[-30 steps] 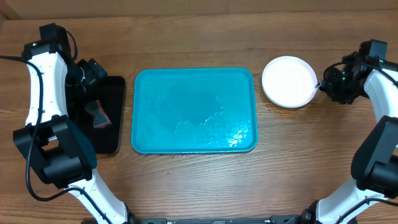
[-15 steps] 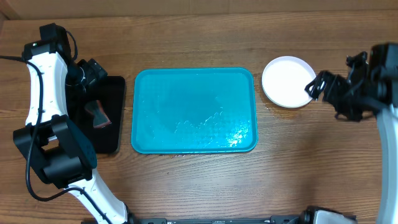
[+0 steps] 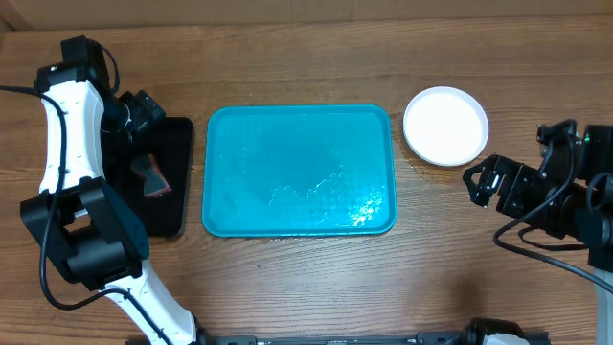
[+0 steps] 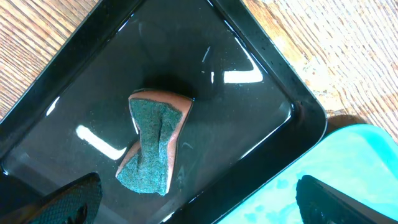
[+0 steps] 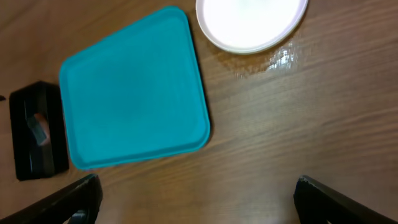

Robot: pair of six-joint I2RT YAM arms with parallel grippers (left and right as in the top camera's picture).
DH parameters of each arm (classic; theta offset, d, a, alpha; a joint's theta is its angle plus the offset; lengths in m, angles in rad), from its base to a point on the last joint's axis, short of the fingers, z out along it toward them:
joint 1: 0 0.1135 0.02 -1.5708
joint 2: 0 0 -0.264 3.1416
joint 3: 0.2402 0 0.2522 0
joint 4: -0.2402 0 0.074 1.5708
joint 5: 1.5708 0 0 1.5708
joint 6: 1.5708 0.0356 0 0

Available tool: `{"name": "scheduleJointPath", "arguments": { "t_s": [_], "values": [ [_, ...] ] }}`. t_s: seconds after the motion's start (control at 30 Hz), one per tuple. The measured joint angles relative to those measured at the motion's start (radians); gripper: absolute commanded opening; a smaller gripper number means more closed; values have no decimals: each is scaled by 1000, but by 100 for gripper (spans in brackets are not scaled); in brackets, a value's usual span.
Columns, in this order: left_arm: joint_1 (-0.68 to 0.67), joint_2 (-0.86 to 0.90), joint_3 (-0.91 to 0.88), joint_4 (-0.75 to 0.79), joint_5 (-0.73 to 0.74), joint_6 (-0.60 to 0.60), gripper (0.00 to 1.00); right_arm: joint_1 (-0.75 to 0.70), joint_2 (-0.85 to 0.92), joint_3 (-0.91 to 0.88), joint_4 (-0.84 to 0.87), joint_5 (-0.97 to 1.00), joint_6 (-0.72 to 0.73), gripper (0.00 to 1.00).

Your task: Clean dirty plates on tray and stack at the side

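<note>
R fingers (image 5: 78,202) have let go of the round white plastic plate (image 3: 445,126) & backed off, spread wide, empty. Plate sits on table (image 3: 306,278), right of the large teal plastic tray (image 3: 297,171), which is bare. L fingers (image 4: 68,199) spread above sponge (image 4: 152,140) in narrow black tray (image 4: 249,112). Task prob. done.

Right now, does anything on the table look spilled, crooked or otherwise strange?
Yes, small things. A shiny wet patch lies on the wooden table just beside the white plate. The teal tray glistens as if wet. The sponge in the black tray is pinched in the middle.
</note>
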Motion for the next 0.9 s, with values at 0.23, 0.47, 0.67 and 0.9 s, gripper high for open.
{"name": "scheduleJointPath", "arguments": {
  "t_s": [0.23,0.47,0.67,0.9],
  "values": [
    [0,0,0,0,0,0,100,18,-3,-15,71,3,-1,100],
    [0,0,0,-1,2,0,100,71,-195,-260,406,13,0,100],
    [0,0,0,-1,5,0,100,196,-509,-646,812,61,0,100],
    [0,0,0,0,4,1,100,246,-821,-1097,1180,102,0,100]
  ]
}}
